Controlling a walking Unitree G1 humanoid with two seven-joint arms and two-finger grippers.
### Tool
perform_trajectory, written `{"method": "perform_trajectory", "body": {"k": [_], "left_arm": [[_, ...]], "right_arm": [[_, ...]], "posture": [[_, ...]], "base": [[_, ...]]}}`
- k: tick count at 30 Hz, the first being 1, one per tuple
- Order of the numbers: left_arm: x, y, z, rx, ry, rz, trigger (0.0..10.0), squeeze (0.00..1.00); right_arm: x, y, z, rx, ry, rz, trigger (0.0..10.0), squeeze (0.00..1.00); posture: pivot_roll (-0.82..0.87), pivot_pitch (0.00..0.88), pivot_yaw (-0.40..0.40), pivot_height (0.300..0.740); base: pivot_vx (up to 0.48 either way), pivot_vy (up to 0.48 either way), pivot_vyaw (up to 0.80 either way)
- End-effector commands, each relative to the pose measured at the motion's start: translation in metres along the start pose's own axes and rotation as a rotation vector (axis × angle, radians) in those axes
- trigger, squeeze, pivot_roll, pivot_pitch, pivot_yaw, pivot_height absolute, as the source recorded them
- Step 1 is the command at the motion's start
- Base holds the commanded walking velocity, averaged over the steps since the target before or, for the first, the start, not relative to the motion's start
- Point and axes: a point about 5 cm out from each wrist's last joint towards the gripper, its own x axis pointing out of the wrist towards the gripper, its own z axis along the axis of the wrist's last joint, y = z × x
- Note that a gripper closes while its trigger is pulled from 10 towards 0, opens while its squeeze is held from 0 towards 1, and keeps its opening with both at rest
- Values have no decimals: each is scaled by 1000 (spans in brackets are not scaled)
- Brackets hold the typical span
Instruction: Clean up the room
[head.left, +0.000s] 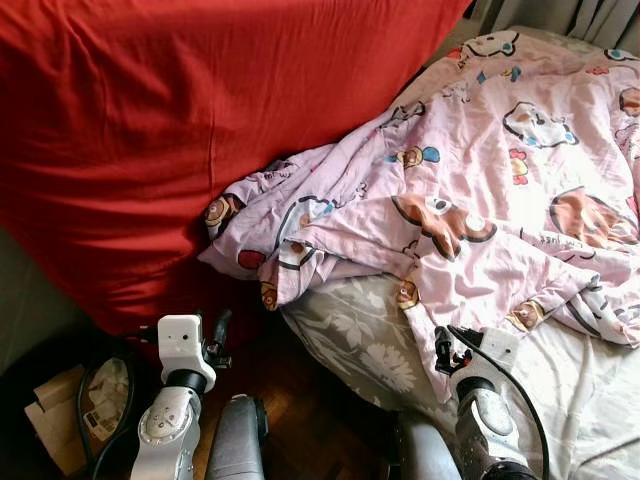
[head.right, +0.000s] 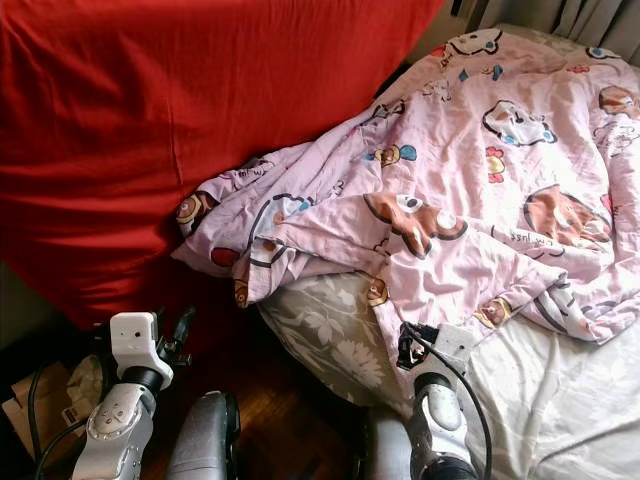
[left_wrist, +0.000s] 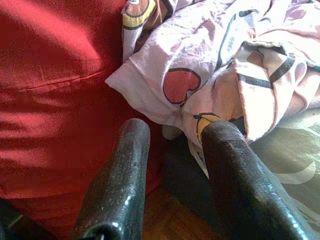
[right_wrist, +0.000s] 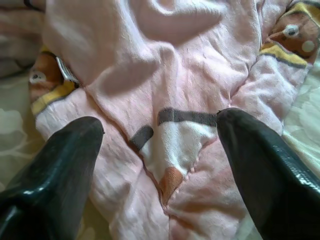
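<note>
A pink blanket (head.left: 470, 190) with cartoon bears lies bunched up on the bed (head.left: 590, 400). It covers most of the bed and spills over the near corner. A big red cover (head.left: 170, 130) hangs beside the bed, and the blanket's edge leans against it.

The right tool (right_wrist: 160, 125) is right above the blanket's hem, near the bed corner. Its two black fingers (right_wrist: 260, 170) are spread wide apart, with pink cloth between them. They hold nothing.

The left tool (left_wrist: 172, 135) sits a little higher, above the dark wood floor (head.left: 300, 400). It points at the gap where the blanket's corner meets the red cover. Its fingers (left_wrist: 122, 175) are apart too, and empty. The red cover is just off one finger, and the blanket hangs just past the other.

A grey sheet with leaves (head.left: 360, 340) shows under the blanket, close to the right tool.

The head views show things the wrist views miss: a brown box (head.left: 55, 415) and a black loop of cord (head.left: 95, 400) on the floor, off to the outer side of the left arm. The left wrist view shows a red heart (left_wrist: 181, 85) on the blanket up close. The right wrist view shows a small bear face (right_wrist: 295, 37) near the hem.
</note>
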Motion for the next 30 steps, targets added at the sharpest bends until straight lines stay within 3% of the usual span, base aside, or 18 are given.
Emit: {"method": "perform_trajectory", "body": {"k": [1,12,13,14,17,18,20,21,30], "left_arm": [[-5,2,-6,9,33,-1,10000,0],[-5,2,-7,14,39,-4,10000,0],[-6,2,-9,17,43,-7,10000,0],[-6,1,-9,17,46,-9,10000,0],[-6,0,-10,19,46,-15,10000,0],[-6,0,-10,19,46,-15,10000,0],[-6,0,-10,21,47,-16,10000,0],[-6,0,-10,22,48,-18,10000,0],[-7,-1,-12,25,52,-24,10000,0]], "right_arm": [[-4,-5,-3,22,-5,-7,10000,1000],[-16,-8,-20,5,43,27,10000,1000],[-19,-5,-23,-109,64,104,10000,1000],[-20,-3,-26,-148,81,146,10000,1000],[-21,-4,-29,-118,99,135,10000,949],[-21,-4,-29,-116,101,130,10000,898],[-21,-4,-30,-121,107,131,10000,514],[-22,-5,-31,-143,116,130,10000,0],[-25,-6,-34,-23,110,71,10000,0]], "posture": [[88,209,-20,599],[88,208,-20,599],[85,205,-21,599],[82,203,-20,599],[83,198,-22,599],[83,197,-22,599],[83,194,-21,599],[81,192,-21,599],[83,187,-22,599]], "base": [[0,0,0],[0,0,0],[0,0,0],[0,0,0],[0,0,0],[0,0,0],[0,0,0],[0,0,0],[0,0,0]]}}
